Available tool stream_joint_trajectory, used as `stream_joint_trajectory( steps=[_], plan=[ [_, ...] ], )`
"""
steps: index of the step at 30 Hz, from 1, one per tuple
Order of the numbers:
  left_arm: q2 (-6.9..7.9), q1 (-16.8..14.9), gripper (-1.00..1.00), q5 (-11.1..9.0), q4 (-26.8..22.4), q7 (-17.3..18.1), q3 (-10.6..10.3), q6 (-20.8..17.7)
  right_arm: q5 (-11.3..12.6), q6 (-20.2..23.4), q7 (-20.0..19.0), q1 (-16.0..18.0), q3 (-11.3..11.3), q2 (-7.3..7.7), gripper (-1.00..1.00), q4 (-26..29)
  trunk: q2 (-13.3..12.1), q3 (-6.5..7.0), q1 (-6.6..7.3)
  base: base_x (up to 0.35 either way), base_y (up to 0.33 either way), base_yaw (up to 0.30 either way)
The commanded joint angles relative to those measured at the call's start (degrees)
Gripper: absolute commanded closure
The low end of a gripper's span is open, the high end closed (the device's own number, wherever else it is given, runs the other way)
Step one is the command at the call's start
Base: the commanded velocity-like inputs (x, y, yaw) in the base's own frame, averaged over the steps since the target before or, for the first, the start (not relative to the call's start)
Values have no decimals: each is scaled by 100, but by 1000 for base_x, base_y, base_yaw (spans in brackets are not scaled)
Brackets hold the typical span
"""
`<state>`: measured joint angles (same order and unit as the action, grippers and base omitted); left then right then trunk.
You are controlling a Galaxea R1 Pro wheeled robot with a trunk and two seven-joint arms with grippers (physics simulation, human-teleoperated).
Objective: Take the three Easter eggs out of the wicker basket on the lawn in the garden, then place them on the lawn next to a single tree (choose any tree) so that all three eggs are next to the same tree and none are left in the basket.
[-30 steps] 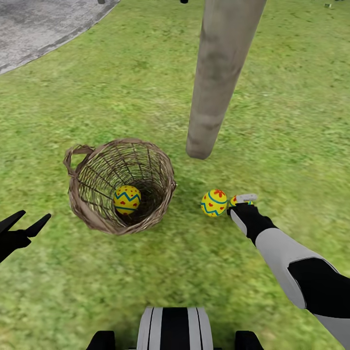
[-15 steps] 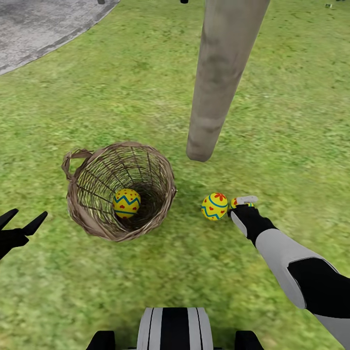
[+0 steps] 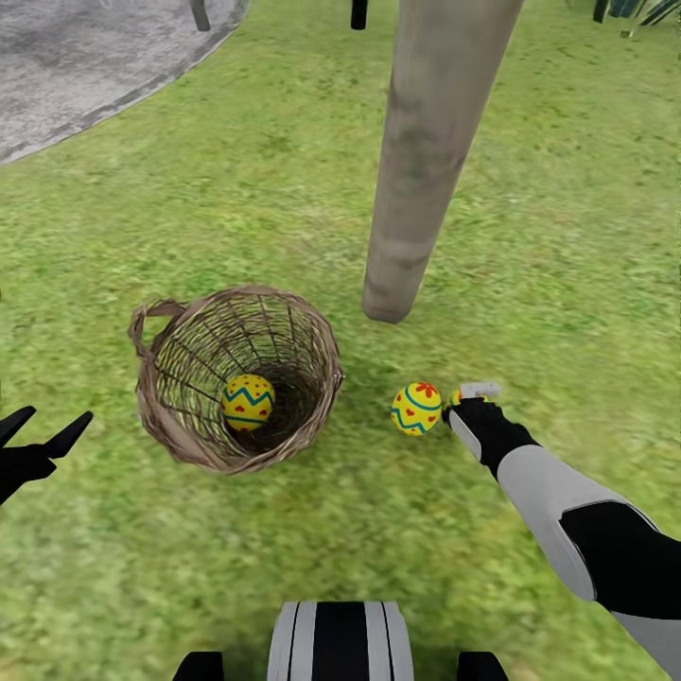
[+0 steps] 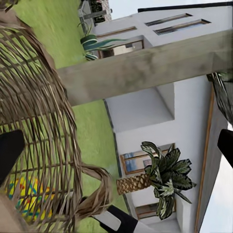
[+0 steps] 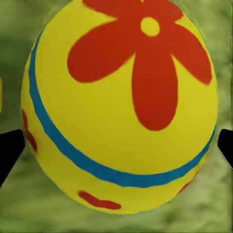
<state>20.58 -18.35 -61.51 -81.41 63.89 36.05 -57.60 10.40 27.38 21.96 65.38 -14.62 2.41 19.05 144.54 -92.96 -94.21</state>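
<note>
1. You are looking down on the lawn (image 3: 236,170), short green grass with yellowish patches; a grey paved patio (image 3: 85,57) curves across the far left corner.
2. The tree (image 3: 426,161) shows as a smooth grey-beige trunk, meeting the grass just beyond and between the basket and your right arm.
3. The wicker basket (image 3: 165,416) stands on the grass to the left of the trunk, a loop handle on its left rim. One Easter egg (image 3: 248,402) lies on its bottom.
4. A second egg (image 3: 417,408) lies on the grass just right of the basket, near the foot of the trunk.
5. Your right gripper (image 3: 470,392) is down at the grass just beside that egg, with a third egg (image 5: 119,104) sitting between its fingers; in the right wrist view the fingertips stand at either side of it, and whether they press on it cannot be told.
6. Your left gripper (image 3: 45,430) hangs to the left of the basket, fingers spread apart with nothing between them. Its wrist view looks past the basket weave to a white house (image 4: 189,111) and a short palm (image 4: 162,177).
</note>
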Motion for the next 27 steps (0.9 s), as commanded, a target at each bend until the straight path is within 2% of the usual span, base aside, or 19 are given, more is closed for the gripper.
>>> stream_joint_trajectory(
  steps=[1, 17, 20, 22, 23, 24, 25, 26, 27],
  plan=[
    [0, -2, -100, -3, -2, 10, 0, -27, 61, 31, 36, 1, -49, 6, -100, 11, 0, 20, 3, 0, 0, 0],
    [-10, -2, -100, 2, 8, 0, -7, -24, 57, 31, 43, 1, -43, 18, -100, 36, -22, 374, 44, 0, 0, 0],
    [9, -2, -100, 9, 10, -7, -21, -36, 68, 97, 28, -1, -48, 15, -100, 338, -26, 441, 52, 0, 0, 0],
    [-11, 1, -100, 45, 23, -67, -85, -42, 110, 564, 10, -7, -10, 36, -100, 868, -28, 485, 57, 0, 0, 0],
    [-88, -3, -100, 49, 13, -214, -216, -43, 136, 680, -4, -9, 40, 121, -100, 1085, -30, 507, 60, 0, 0, 0],
    [-185, -27, -100, 33, -19, -400, -590, -47, 153, 732, -11, -17, 175, 217, -100, 1252, -31, 529, 62, 0, 0, 0],
    [-224, -42, -100, 9, -43, -516, -985, -49, 156, 758, -14, -22, 408, 263, -100, 1333, -32, 551, 65, 0, 0, 0],
    [-217, -50, -100, -5, -52, -564, -1162, -55, 159, 774, -16, -24, 627, 288, -100, 1369, -34, 574, 67, 0, 0, 0],
    [-193, -51, -100, -36, -59, -577, -1196, -61, 162, 780, -20, -25, 733, 294, -100, 1384, -35, 596, 70, 0, 0, 0]
  ],
)
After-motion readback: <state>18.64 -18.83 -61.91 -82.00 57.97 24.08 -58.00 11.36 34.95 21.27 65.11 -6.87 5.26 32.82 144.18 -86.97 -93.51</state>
